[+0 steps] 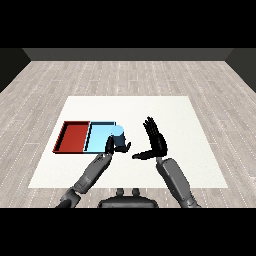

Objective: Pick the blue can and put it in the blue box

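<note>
Over the blue tray's right edge, my left hand curls round the upright blue can, long axis vertical; my right hand hangs open, fingers straight, above the desk.

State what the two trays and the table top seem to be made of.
Red tray and light blue tray: probably plastic, going by flat uniform colour and thin raised rims. Table: plain matte white with no grain, maybe laminate; the look leaves it open.
</note>
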